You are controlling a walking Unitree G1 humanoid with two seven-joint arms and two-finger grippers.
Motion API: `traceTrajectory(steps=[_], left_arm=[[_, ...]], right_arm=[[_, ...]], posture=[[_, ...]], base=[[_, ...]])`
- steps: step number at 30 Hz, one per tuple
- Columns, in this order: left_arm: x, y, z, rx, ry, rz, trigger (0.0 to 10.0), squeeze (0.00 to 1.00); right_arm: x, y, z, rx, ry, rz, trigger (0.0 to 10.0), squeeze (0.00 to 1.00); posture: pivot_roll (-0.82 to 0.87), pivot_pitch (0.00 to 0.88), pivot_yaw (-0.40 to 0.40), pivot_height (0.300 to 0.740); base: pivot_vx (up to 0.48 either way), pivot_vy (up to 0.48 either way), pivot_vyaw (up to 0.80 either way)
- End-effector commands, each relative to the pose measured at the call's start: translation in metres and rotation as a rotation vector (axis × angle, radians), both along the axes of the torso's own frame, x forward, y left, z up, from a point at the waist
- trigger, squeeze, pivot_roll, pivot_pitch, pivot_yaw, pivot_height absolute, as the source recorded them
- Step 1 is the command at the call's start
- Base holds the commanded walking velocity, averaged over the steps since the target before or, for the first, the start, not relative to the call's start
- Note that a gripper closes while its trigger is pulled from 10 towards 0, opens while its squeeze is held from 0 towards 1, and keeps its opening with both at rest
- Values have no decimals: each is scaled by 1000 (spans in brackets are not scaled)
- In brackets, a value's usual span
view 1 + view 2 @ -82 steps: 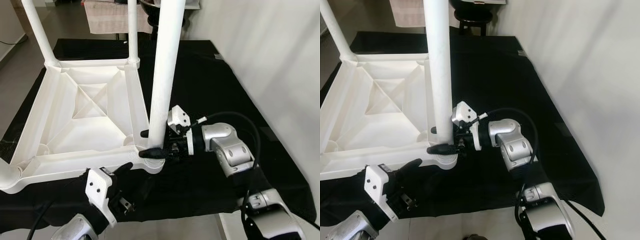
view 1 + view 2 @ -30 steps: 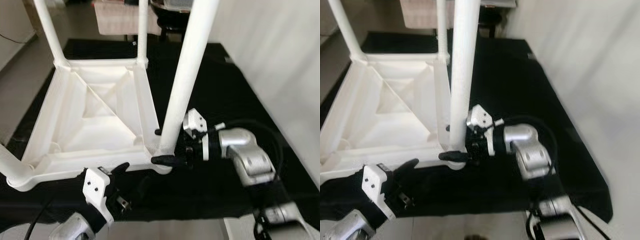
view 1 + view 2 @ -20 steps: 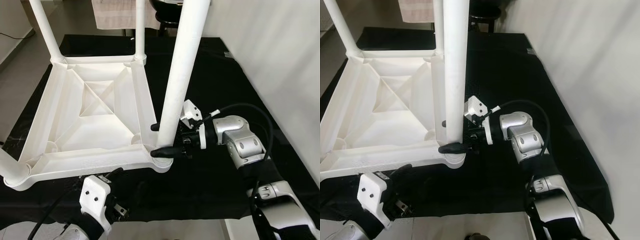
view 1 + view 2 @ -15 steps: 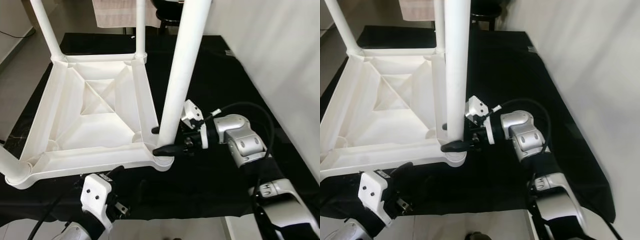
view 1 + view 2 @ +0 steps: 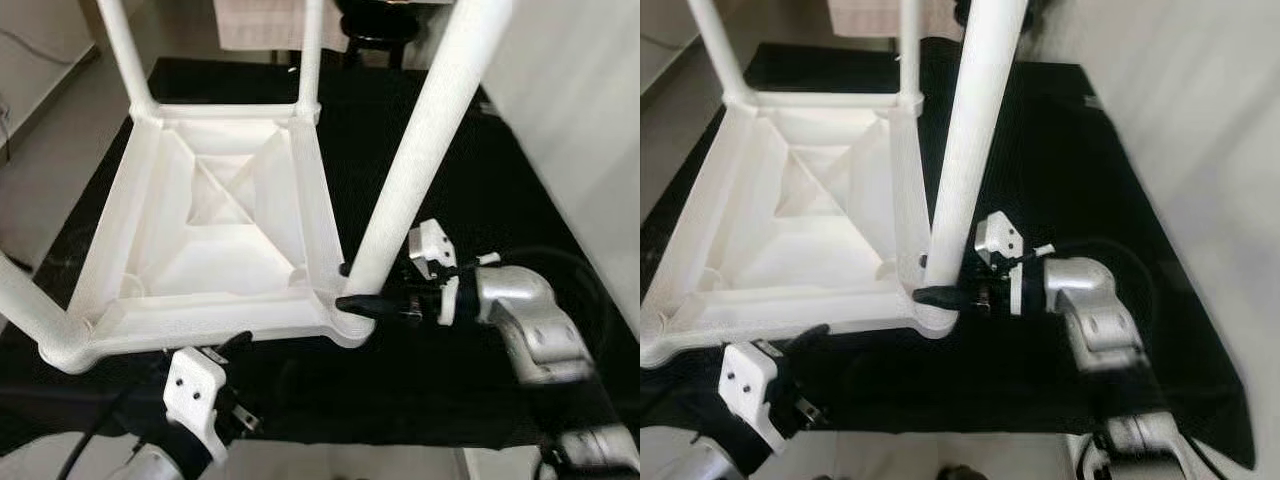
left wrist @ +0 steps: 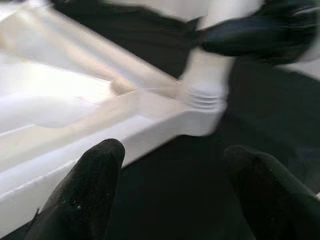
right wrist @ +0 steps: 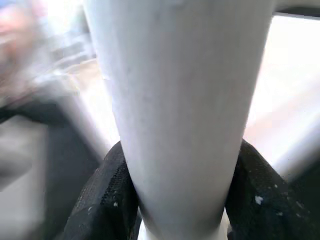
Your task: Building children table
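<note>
Table: a white plastic children's table [image 5: 215, 235] lies upside down on a black cloth [image 5: 470, 200], its underside ribs facing up.
Legs: four white legs rise from its corners.
Right claw [image 5: 352, 287]: black fingers pinch the near right leg [image 5: 420, 165] just above its corner socket.
Left claw [image 6: 170, 192]: fingers spread wide, hovering just before the table's near edge, touching nothing.
Background: a dark stool [image 5: 372, 20] stands beyond the cloth.

White plastic table [image 5: 215, 235] upside down on black cloth, legs [image 5: 425, 150] upward.
</note>
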State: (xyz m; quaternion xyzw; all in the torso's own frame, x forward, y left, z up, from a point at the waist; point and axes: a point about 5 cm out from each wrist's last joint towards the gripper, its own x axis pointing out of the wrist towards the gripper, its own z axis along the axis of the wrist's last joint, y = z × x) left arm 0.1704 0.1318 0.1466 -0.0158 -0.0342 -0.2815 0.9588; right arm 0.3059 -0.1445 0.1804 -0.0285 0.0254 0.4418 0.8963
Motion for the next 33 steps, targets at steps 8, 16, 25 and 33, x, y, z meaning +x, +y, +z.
traceTrajectory(steps=[8,16,25,33], left_arm=[[2,0,-6,1,25,-23,10000,0],[4,1,-6,-4,16,-5,10000,0],[5,0,-6,-10,16,-12,10000,0],[4,-3,-5,-15,14,-13,10000,0]], right_arm=[[-30,16,-45,-153,68,-513,0,0],[-34,45,-33,-133,98,-337,10000,0],[-36,81,2,16,-10,246,10000,1000],[-10,76,4,-178,-99,536,10000,0]], posture=[[-183,149,-65,740],[-187,142,-76,740],[-182,145,-75,740],[-154,146,-91,740]], base=[[0,0,0],[0,0,0],[0,0,0],[0,0,0]])
